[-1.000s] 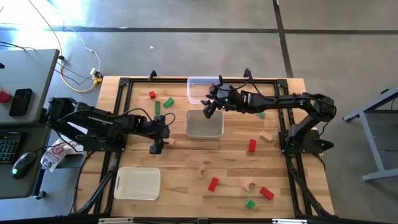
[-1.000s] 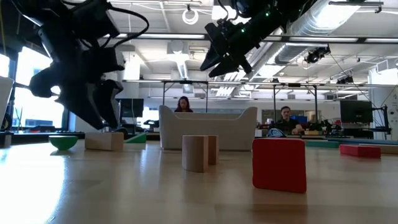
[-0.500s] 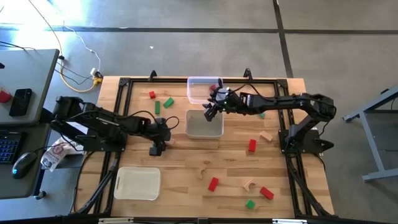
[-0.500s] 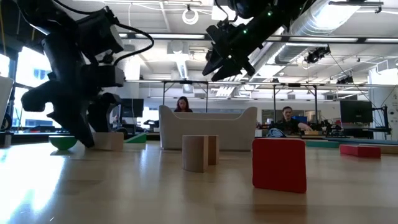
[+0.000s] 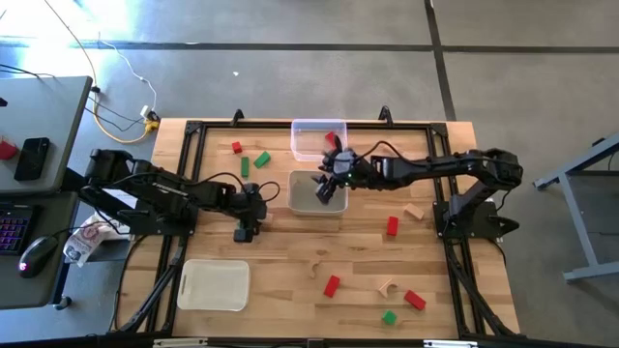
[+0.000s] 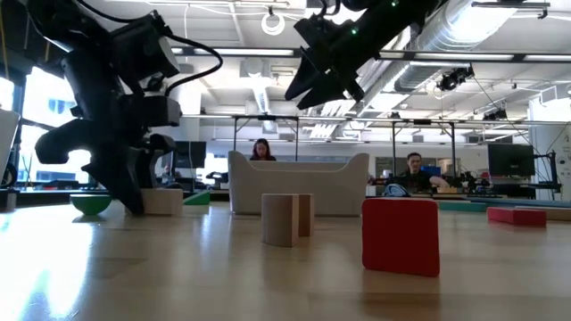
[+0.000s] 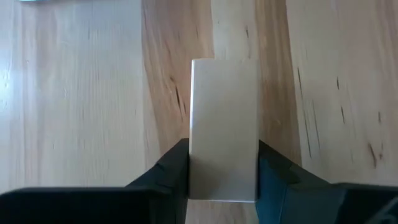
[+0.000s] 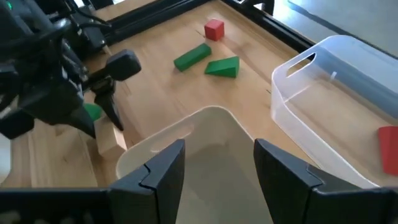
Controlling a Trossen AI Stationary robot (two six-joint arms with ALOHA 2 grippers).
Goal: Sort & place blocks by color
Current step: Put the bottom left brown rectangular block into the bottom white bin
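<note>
A plain wood block (image 7: pixel 224 118) lies flat on the table left of the white tray (image 5: pixel 302 201); my left gripper (image 7: pixel 224 180) is down on it, shut on it. In the low view the block (image 6: pixel 165 201) shows beside that gripper (image 6: pixel 132 192). My right gripper (image 8: pixel 217 168) hangs open over the white tray (image 8: pixel 205 124), nothing between its fingers. A red block (image 5: pixel 334 141) lies in the clear tray (image 5: pixel 305 140) behind. Red, green and wood blocks lie scattered on the table. My left gripper pinches the wood block's two long sides (image 7: pixel 198 168) between its two fingers, at the block's end nearest the wrist. The fingers (image 7: pixel 273 171) come from above and lie along the block. The block rests flat on the table.
Green blocks (image 5: pixel 261 159) and a red cube (image 5: pixel 236 147) lie at the far left. Red (image 5: pixel 392 225), wood (image 5: pixel 416 211) and green (image 5: pixel 389 316) blocks lie right and near. A flat white tray (image 5: pixel 215 283) sits near left. A black frame (image 5: pixel 193 130) rims the table.
My left gripper has come down to the table, onto the wood block. My right gripper has moved from the clear tray's edge toward the table's near edge and now hangs over the white tray.
</note>
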